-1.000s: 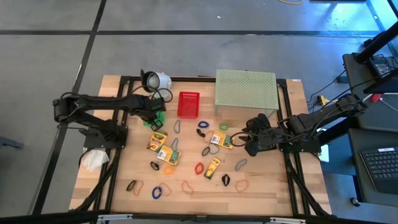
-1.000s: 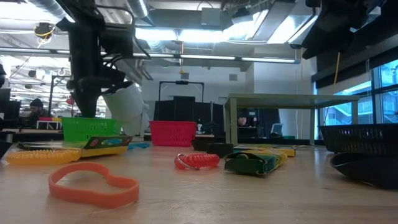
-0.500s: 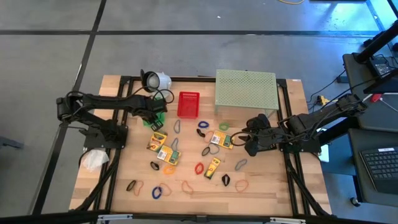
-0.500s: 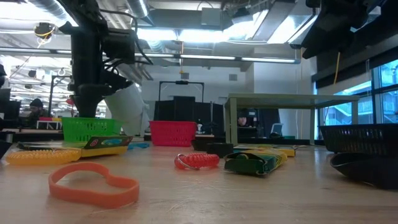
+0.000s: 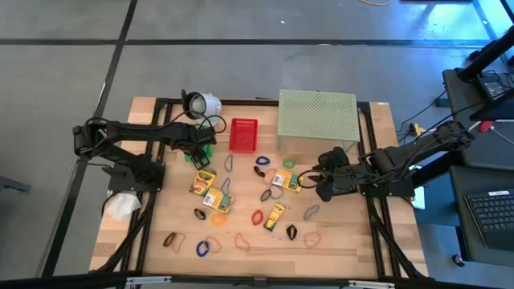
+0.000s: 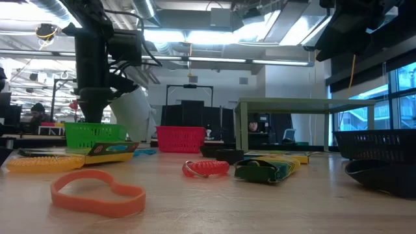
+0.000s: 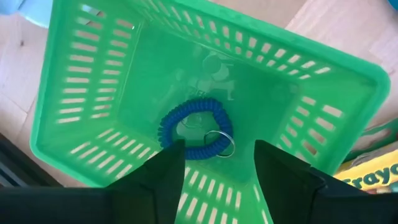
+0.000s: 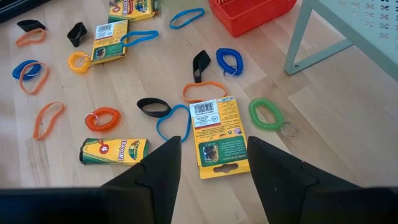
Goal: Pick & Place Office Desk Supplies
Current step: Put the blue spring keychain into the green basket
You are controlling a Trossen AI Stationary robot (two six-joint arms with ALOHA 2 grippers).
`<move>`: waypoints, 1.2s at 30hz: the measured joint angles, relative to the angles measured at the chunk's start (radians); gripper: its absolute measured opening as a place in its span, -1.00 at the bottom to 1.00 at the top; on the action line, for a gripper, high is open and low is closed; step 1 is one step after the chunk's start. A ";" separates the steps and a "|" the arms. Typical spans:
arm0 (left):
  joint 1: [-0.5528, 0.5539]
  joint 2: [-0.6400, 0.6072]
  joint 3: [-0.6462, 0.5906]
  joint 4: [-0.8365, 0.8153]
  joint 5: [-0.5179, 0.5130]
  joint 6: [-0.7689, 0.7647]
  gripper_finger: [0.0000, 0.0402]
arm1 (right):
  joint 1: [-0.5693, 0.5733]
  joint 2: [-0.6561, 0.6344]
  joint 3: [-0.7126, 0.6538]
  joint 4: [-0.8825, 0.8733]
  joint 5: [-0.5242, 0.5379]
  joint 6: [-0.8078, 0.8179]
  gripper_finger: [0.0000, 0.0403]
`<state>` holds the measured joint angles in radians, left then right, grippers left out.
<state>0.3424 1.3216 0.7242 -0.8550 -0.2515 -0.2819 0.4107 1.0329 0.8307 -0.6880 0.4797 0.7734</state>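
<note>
My left gripper [image 7: 217, 146] hangs open, pointing down, over the green basket [image 5: 207, 149] at the table's far left. It touches nothing. A blue coil band with a key ring [image 7: 194, 129] lies on the basket's floor below the fingers. My right gripper [image 8: 214, 146] waits open above the table's right half, slanting down toward a crayon box [image 8: 221, 137] that lies flat. More crayon boxes [image 5: 202, 183] and several coloured bands [image 5: 257, 217] lie loose on the wood.
A red basket [image 5: 243, 135] stands beside the green one. The pale green perforated shelf [image 5: 317, 116] stands at the far right. A white round object [image 5: 205, 103] lies at the far edge. A black basket [image 6: 376, 146] sits near my right arm.
My left gripper has turned a little about its own line while staying over the green basket.
</note>
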 joint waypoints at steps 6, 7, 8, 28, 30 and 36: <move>0.000 -0.039 0.019 -0.039 0.000 0.023 -0.06 | 0.000 0.000 0.000 0.000 0.000 0.000 -0.08; 0.000 -0.053 0.031 -0.046 -0.004 0.025 -0.06 | 0.000 0.000 0.000 0.000 0.000 0.000 -0.08; 0.000 -0.070 0.042 -0.047 -0.008 0.026 -0.06 | -0.001 0.000 0.000 0.000 0.000 0.000 -0.08; -0.187 -0.129 0.077 0.437 0.098 0.275 -0.06 | -0.004 0.000 0.000 0.033 0.001 -0.003 -0.08; -0.202 -0.107 0.077 0.478 0.087 0.335 -0.06 | -0.004 0.000 0.000 0.043 0.001 -0.006 -0.08; -0.212 -0.019 0.077 0.590 0.086 0.516 -0.06 | -0.004 0.000 0.000 0.053 -0.001 -0.008 -0.08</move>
<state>0.1303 1.3023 0.8013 -0.2653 -0.1654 0.2343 0.4068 1.0328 0.8303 -0.6350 0.4790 0.7658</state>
